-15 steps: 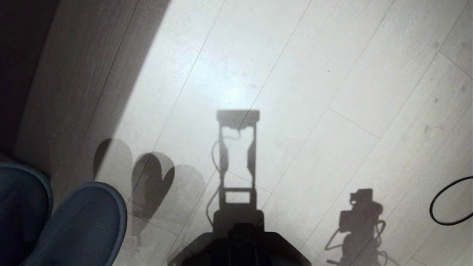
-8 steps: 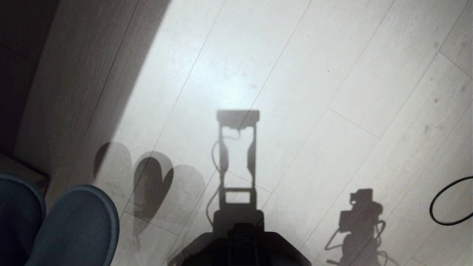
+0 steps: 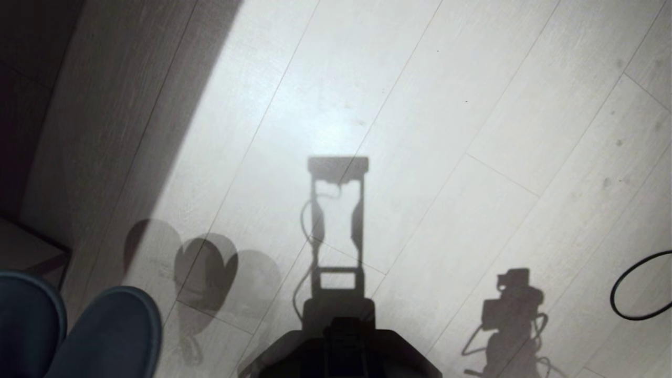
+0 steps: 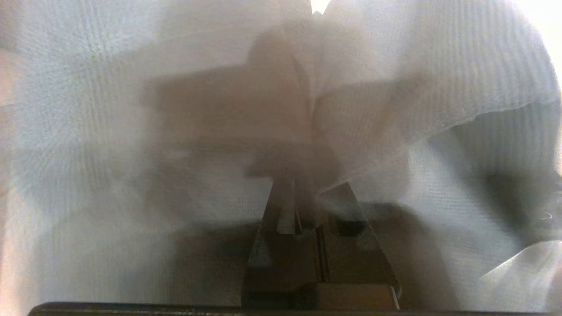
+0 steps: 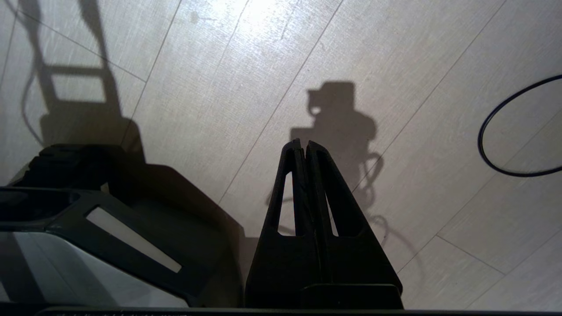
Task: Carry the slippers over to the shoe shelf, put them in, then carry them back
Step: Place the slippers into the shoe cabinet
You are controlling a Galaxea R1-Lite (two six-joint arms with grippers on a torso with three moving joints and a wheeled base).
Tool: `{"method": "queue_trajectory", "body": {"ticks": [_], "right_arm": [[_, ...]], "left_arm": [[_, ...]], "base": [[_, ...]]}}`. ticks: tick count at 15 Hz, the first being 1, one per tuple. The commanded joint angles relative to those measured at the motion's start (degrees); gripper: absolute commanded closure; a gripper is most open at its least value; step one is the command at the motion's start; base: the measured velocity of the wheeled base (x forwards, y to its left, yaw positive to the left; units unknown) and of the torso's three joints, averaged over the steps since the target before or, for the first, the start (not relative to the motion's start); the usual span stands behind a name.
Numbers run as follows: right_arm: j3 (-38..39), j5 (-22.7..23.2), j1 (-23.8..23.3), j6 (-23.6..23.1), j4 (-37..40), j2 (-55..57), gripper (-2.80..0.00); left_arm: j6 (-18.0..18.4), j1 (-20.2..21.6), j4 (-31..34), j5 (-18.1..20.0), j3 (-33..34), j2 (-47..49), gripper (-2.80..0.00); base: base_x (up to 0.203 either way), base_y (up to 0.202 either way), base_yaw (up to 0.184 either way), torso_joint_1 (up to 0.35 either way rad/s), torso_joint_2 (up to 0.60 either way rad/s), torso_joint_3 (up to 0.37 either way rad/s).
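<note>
The two grey-blue slippers (image 3: 105,336) hang side by side, toes up, at the lower left of the head view, above the floor. Their heart-shaped shadows fall on the planks just to the right. In the left wrist view the pale slipper fabric (image 4: 131,87) fills the picture, and my left gripper (image 4: 303,193) is shut on a fold of it, with its tips buried in the cloth. My right gripper (image 5: 304,147) hangs shut and empty over bare floor, beside the base. The shoe shelf is out of view.
Pale wood-look floor planks (image 3: 420,131) lie ahead, with the far left in deep shadow. A black cable loop (image 3: 638,286) lies on the floor at the right edge. A dark-edged board corner (image 3: 37,249) pokes in at the left. My dark base (image 3: 341,352) is at bottom centre.
The slippers have sunk toward the lower left corner of the head view, and their shadows slid down and left with them. The right arm and the floor view have not moved.
</note>
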State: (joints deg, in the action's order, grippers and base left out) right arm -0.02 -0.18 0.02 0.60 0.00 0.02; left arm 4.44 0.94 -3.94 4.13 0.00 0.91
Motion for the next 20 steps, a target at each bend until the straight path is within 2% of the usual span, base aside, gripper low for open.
{"method": "queue_trajectory", "body": {"ticks": [1, 2, 4, 5, 20], "right_arm": [[0.0, 0.0, 0.1, 0.0, 0.0, 0.1, 0.00], [0.0, 0.0, 0.1, 0.0, 0.0, 0.0, 0.00], [0.0, 0.0, 0.1, 0.0, 0.0, 0.0, 0.00], [0.0, 0.0, 0.1, 0.0, 0.0, 0.0, 0.00], [0.0, 0.0, 0.1, 0.0, 0.0, 0.1, 0.00]], "left_arm": [[0.0, 0.0, -0.2, -0.1, 0.0, -0.9, 0.00], [0.0, 0.0, -0.1, -0.2, 0.0, -0.9, 0.00], [0.8, 0.0, 4.4, -3.4, -0.1, -0.9, 0.00], [0.7, 0.0, 4.9, -3.6, -0.3, -0.9, 0.00], [1.5, 0.0, 4.9, -3.1, -0.3, -0.9, 0.00]], "base": [[0.000, 0.000, 0.000, 0.000, 0.00, 0.000], [0.000, 0.000, 0.000, 0.000, 0.00, 0.000], [0.000, 0.000, 0.000, 0.000, 0.00, 0.000], [0.000, 0.000, 0.000, 0.000, 0.00, 0.000], [0.000, 0.000, 0.000, 0.000, 0.00, 0.000]]}}
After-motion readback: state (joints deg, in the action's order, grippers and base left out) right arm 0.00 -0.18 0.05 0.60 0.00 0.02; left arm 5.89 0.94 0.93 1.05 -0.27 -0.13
